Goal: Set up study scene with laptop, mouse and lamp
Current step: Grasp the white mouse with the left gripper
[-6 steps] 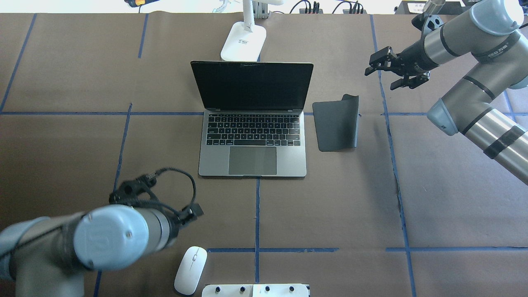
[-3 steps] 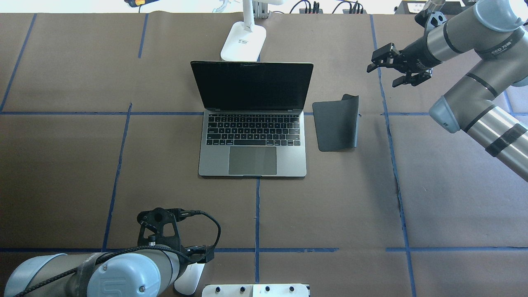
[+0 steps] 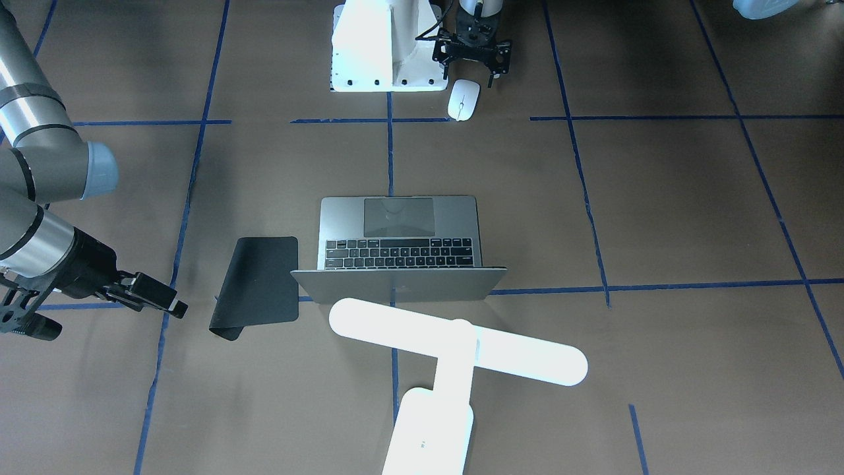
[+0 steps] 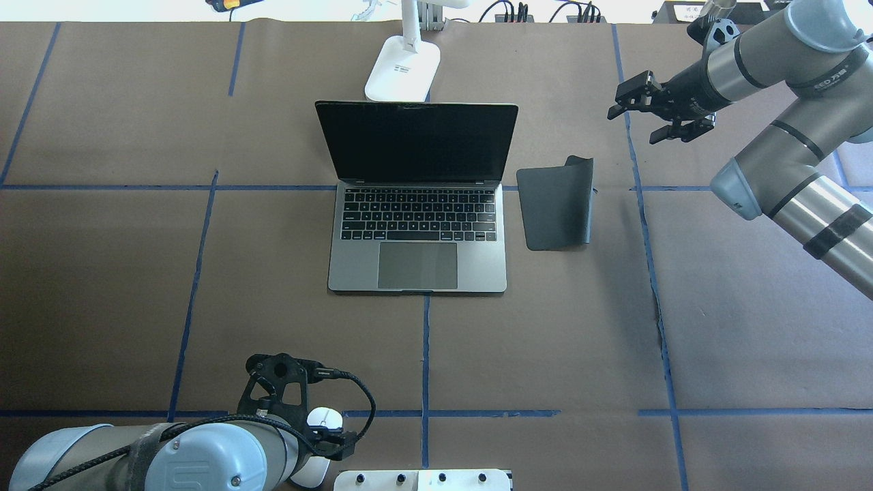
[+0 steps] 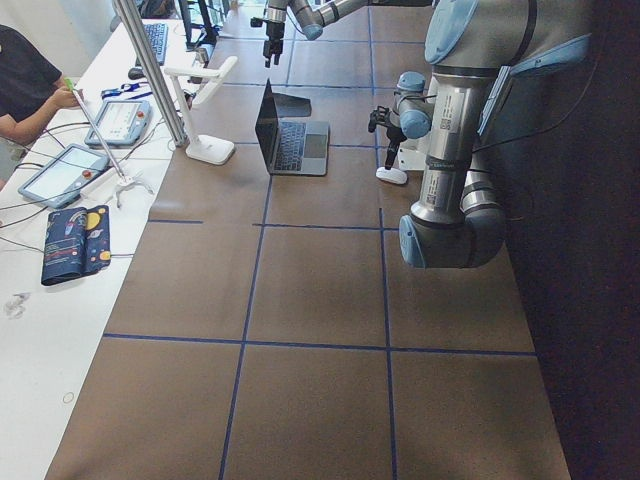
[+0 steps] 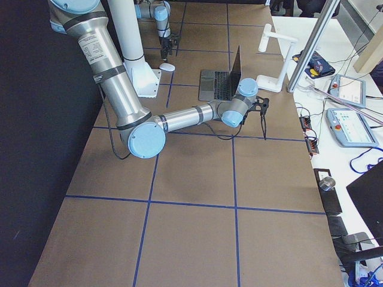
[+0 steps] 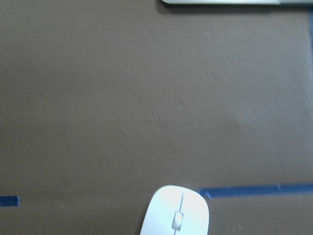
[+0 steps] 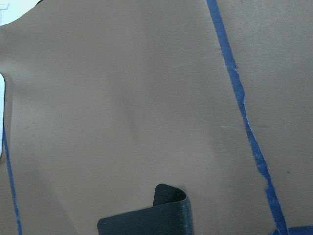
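Observation:
The grey laptop [image 4: 417,225] stands open at the table's middle, screen dark; it also shows in the front view [image 3: 399,227]. The white lamp's base [image 4: 402,68] sits behind it, and its bar head [image 3: 455,340] hangs behind the lid. The white mouse [image 3: 463,100] lies near the robot's base, half hidden under my left wrist in the overhead view [image 4: 326,417]. My left gripper [image 3: 469,66] hovers over the mouse's near end, open and empty. The mouse [image 7: 177,213] fills the left wrist view's bottom edge. My right gripper [image 4: 631,127] is open and empty, beyond the mat's far right.
A flat black mat [image 4: 556,208] lies right of the laptop, its far right corner curled up [image 8: 168,196]. The white robot pedestal [image 3: 382,46] stands beside the mouse. Tablets [image 5: 55,170] and a metal pole [image 5: 150,70] line the far edge, with an operator there.
My left arm has swung back toward the robot's base and now sits over the mouse. My right gripper has barely moved, still open.

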Robot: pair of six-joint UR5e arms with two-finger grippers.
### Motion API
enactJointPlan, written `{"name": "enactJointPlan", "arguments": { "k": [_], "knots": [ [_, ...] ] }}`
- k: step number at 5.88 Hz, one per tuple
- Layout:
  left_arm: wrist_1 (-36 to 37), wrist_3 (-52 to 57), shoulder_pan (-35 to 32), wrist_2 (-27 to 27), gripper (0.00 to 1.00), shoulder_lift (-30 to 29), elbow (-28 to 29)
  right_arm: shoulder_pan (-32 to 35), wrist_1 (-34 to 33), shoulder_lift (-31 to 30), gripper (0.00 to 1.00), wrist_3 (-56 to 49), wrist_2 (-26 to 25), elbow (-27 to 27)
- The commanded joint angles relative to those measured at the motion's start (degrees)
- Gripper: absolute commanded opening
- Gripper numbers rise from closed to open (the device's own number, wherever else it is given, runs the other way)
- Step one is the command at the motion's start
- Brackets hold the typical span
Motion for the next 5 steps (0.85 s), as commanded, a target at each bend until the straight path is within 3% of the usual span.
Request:
{"name": "enactJointPlan", "arguments": {
  "k": [1,2,5],
  "knots": [
    [-0.25,7.05,-1.62,-2.75,1.00,-0.23,2.64,0.05,0.00,-0.11,1.00,-0.06,0.16,0.09],
    [-0.34,7.52,-3.19,-7.03,1.00,-0.15,3.43,0.05,0.00,-0.11,1.00,0.03,0.25,0.35],
    [-5.86,6.91,-2.94,-7.42,1.00,-1.37,9.31,0.14,-0.26,-0.55,1.00,0.03,0.16,1.23]
  ]
}}
